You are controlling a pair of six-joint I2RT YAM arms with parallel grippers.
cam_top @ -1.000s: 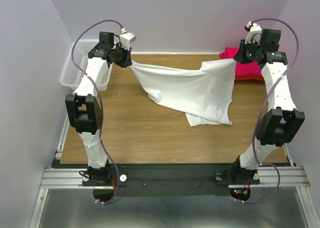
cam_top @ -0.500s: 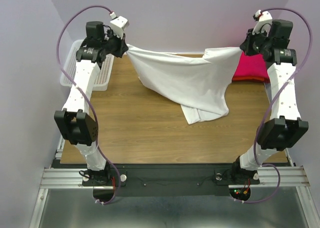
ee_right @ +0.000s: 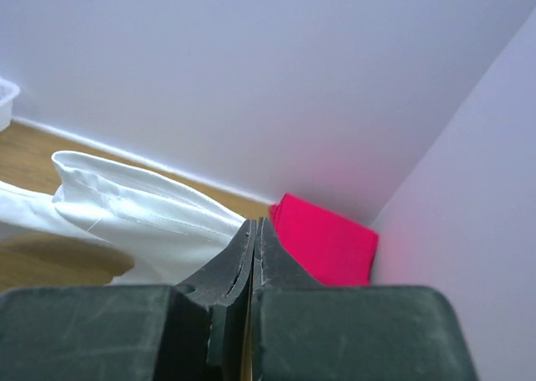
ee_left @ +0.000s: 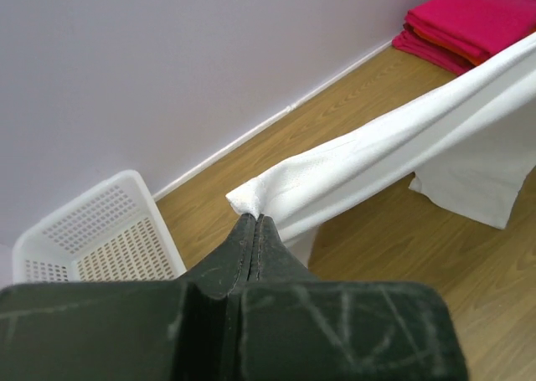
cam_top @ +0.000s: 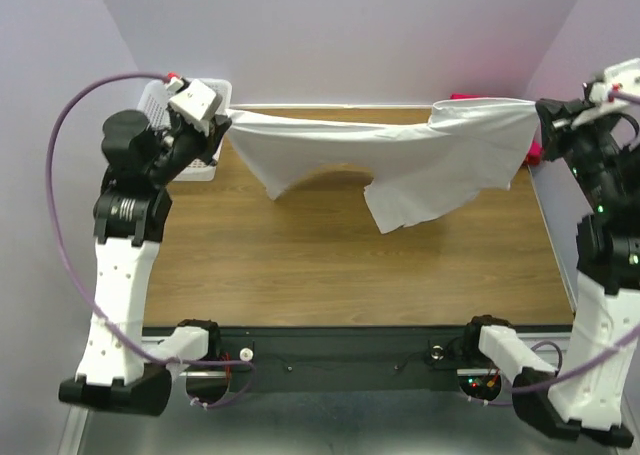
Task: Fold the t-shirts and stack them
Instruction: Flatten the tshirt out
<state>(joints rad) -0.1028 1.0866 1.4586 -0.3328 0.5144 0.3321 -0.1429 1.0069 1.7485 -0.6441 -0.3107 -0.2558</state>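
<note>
Left gripper [ee_left: 254,218] and right gripper [ee_right: 254,223] each pinch an end of the white t-shirt [cam_top: 400,160] stretched in the air, so I'd lower it evenly and taut onto the table [cam_top: 300,265].

No writing can be read from where I stand; the white t-shirt [cam_top: 420,160] is plain, and pale scratches on the left gripper [ee_left: 254,220] spell nothing.

Plan of my workspace. The stretched t-shirt [cam_top: 400,160] spans over the table [cam_top: 300,265] from my left claw [ee_left: 256,223] to my right claw [ee_right: 254,226]. The basket [ee_left: 100,230] sits at the far left corner, and the folded t-shirts [ee_left: 469,17] lie far right, behind the span.
</note>
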